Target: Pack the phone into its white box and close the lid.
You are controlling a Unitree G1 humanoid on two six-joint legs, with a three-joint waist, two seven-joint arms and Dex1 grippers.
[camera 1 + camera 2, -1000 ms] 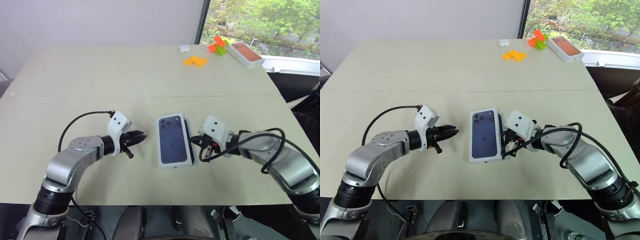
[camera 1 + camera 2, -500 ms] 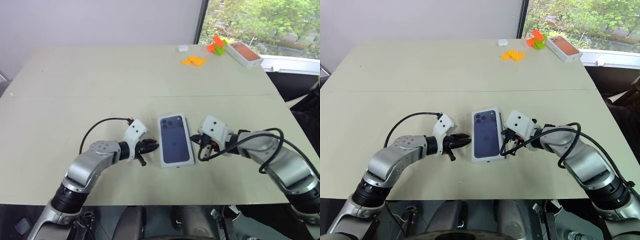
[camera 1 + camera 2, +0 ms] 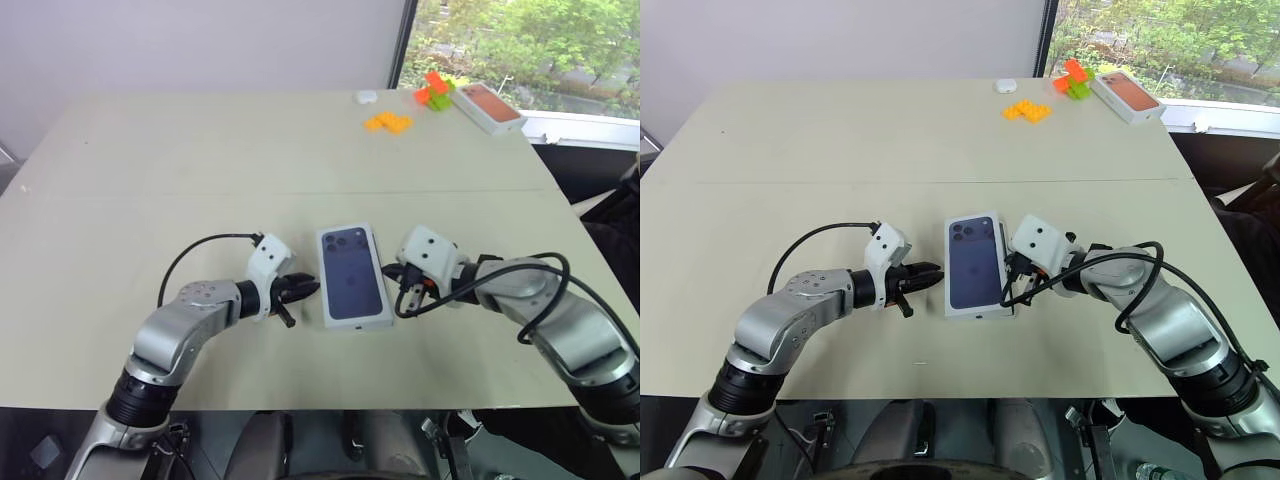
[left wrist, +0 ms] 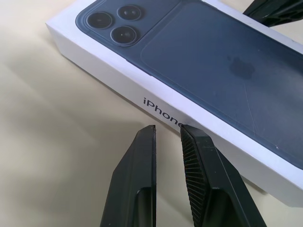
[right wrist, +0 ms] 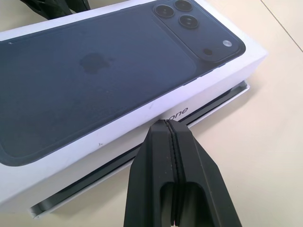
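The lid (image 3: 352, 272), white with a dark blue phone back printed on top, lies over the white box (image 5: 54, 204) at the table's near middle, slightly offset. Between lid and box rim a dark strip (image 5: 87, 183) shows, which looks like the phone's edge; the rest of the phone is hidden. My left gripper (image 3: 308, 289) sits just off the lid's left side, its fingers (image 4: 142, 156) a narrow gap apart with nothing between them. My right gripper (image 3: 397, 278) is shut and empty, its tips (image 5: 166, 124) against the lid's right side wall.
At the far right of the table (image 3: 200, 150) lie a box printed with an orange-pink phone (image 3: 488, 106), orange blocks (image 3: 389, 122), orange and green blocks (image 3: 436, 90) and a small white object (image 3: 368, 97). A window edge runs behind them.
My left gripper has moved right, from well clear of the lid to right beside its left side. The lid now sits straighter over the box, with less dark strip showing. The right gripper stayed put.
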